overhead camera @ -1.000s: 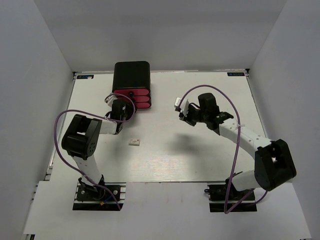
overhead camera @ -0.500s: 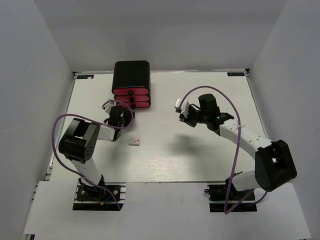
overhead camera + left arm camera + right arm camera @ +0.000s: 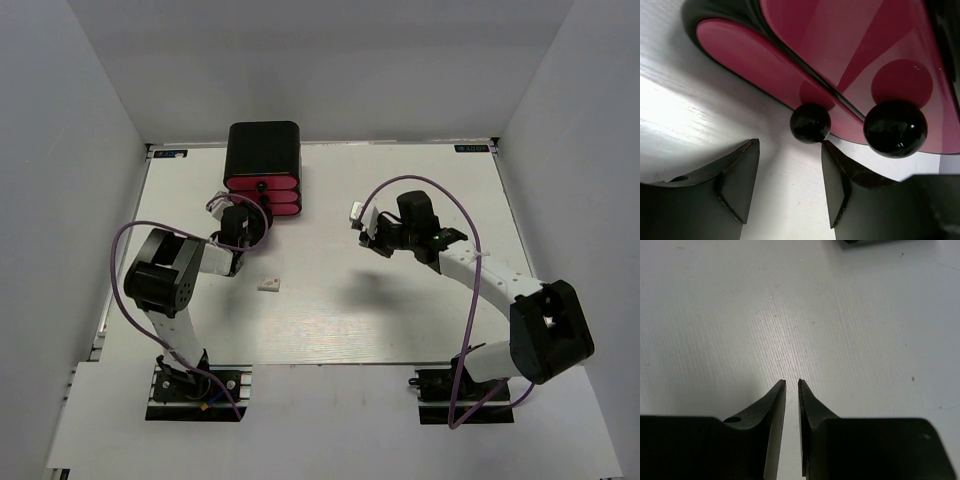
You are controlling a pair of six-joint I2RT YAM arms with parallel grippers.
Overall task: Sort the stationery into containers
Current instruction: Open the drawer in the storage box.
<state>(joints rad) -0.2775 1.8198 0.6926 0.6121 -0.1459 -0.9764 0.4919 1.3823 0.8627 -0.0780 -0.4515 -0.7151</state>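
Note:
The black rounded box [image 3: 264, 150] stands at the back left with three stacked pink-red drawers [image 3: 264, 196]. The small white block [image 3: 268, 285] lies on the table in front of it. My left gripper [image 3: 247, 210] is open and empty, right at the drawer fronts. In the left wrist view its jaws [image 3: 790, 145] stand wide, with the tip of the right finger against one black knob [image 3: 810, 123]. A second knob [image 3: 895, 128] is to the right. My right gripper [image 3: 368, 232] hovers over bare table, its jaws [image 3: 791, 382] almost together and empty. No pens are in view.
White walls enclose the white table [image 3: 400, 310] on three sides. A purple cable [image 3: 150, 228] loops over each arm. The arm bases sit at the near edge.
My left gripper drew back from the drawers half a second ago and has moved up to them again. The right arm has barely moved.

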